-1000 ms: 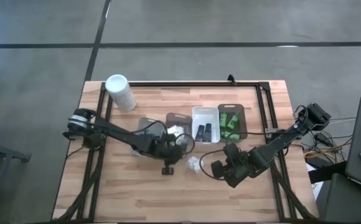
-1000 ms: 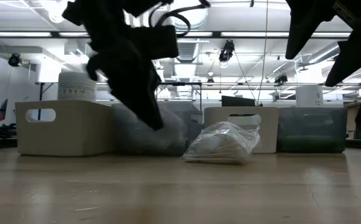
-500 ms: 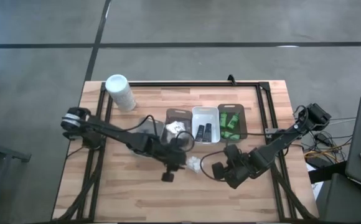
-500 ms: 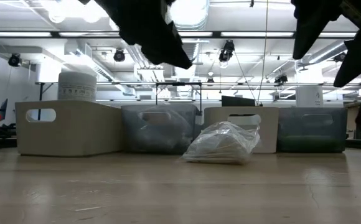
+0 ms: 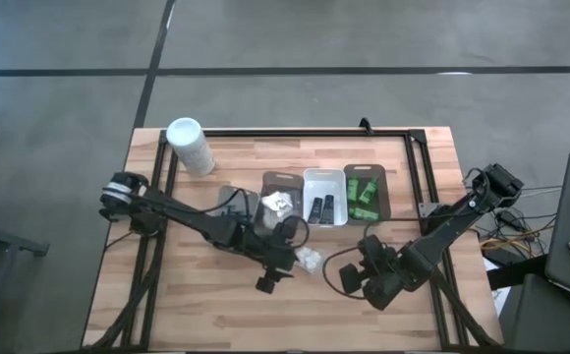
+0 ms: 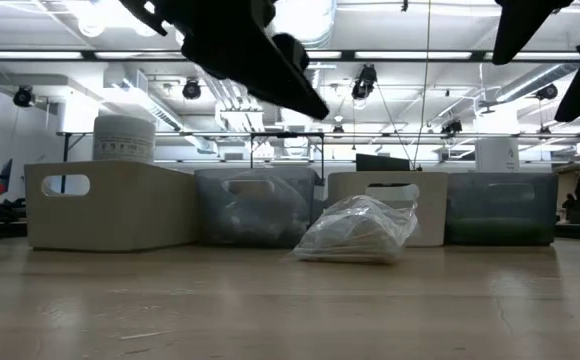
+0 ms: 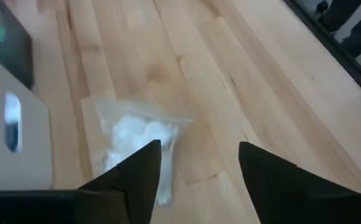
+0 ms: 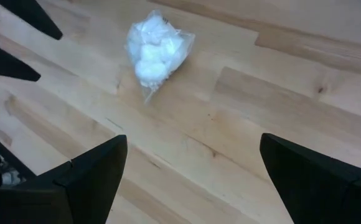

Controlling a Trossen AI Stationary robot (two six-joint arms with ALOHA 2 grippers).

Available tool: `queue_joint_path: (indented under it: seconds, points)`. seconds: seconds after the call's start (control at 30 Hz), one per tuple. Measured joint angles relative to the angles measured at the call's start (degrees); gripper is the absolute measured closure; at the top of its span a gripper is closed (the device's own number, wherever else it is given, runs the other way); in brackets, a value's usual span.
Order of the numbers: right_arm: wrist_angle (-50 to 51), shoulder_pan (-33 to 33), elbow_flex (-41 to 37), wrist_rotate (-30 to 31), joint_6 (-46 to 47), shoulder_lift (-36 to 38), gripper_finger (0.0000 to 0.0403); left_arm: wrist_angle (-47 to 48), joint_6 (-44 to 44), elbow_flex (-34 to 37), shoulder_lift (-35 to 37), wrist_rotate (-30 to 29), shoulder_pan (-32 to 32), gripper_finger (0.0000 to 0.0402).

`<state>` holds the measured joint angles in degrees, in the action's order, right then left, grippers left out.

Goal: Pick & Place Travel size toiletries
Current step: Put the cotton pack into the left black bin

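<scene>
High view shows the white packet (image 5: 308, 258) lying loose on the bare table (image 5: 187, 305) in front of the row of trays (image 5: 324, 197), just beside my left gripper (image 5: 277, 271) and well apart from my right gripper (image 5: 362, 280), so I judge the left arm the nearer one for the pick. Both grippers hang above the table with jaws apart and empty. From the left wrist, the packet sits ahead of the fingers, offset toward one of them, and its long axis appears to run roughly along my approach line.
</scene>
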<state>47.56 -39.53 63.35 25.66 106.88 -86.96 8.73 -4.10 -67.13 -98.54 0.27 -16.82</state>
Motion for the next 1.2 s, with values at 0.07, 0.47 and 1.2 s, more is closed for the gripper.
queue_joint_path:
  seconds: [0.07,0.47,1.2]
  points:
    - [0.0,0.0,0.0,0.0,0.1,0.0,0.0039,-1.6,-1.4,0.0,0.0,-1.3,-0.8,0.0181]
    - [-0.1,-0.1,1.1,0.0,-0.3,0.0,0.0039,-2.2,-2.0,-7.3,-8.7,-5.4,0.0,0.0204]
    - [0.0,-4.8,1.8,6.5,2.9,0.0,0.0039,21.3,3.3,-25.4,-19.6,-12.3,3.9,0.0216]
